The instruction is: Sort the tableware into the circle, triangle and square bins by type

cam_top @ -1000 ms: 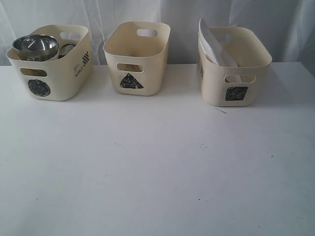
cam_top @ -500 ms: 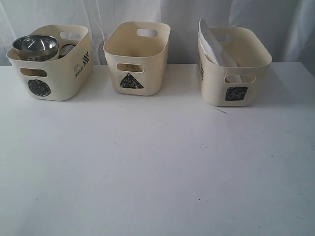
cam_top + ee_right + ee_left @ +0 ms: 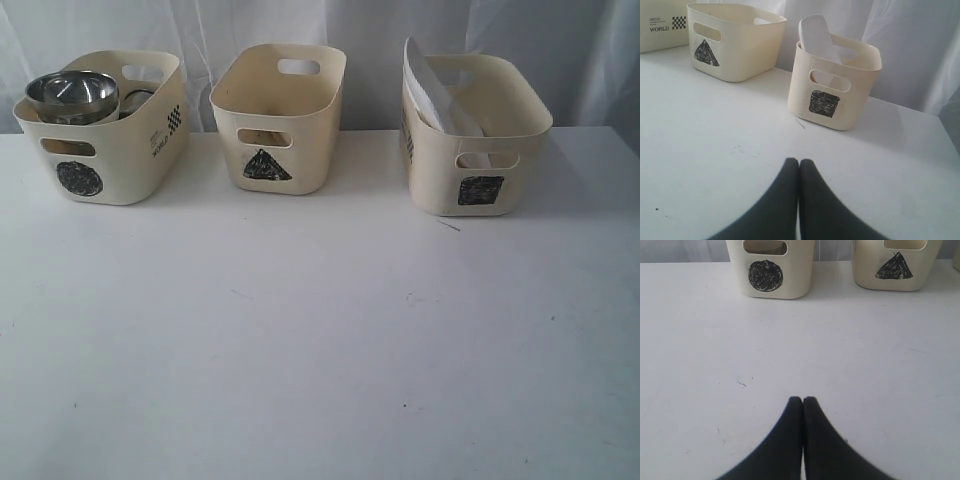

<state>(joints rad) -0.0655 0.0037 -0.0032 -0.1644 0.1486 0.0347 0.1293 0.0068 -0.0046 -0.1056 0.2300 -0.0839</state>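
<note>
Three cream bins stand in a row at the back of the white table. The circle bin on the left holds the shiny steel bowl and a steel cup. The triangle bin stands in the middle; something brown shows through its handle slot, too little to name. In the square bin on the right, the large white square plate leans on edge. My left gripper and right gripper are both shut on nothing, above bare table, and neither shows in the exterior view. The white bowl, knife and spoon are hidden.
White curtains hang behind the table. In the left wrist view the circle bin and triangle bin stand far ahead. The right wrist view shows the triangle bin and square bin ahead.
</note>
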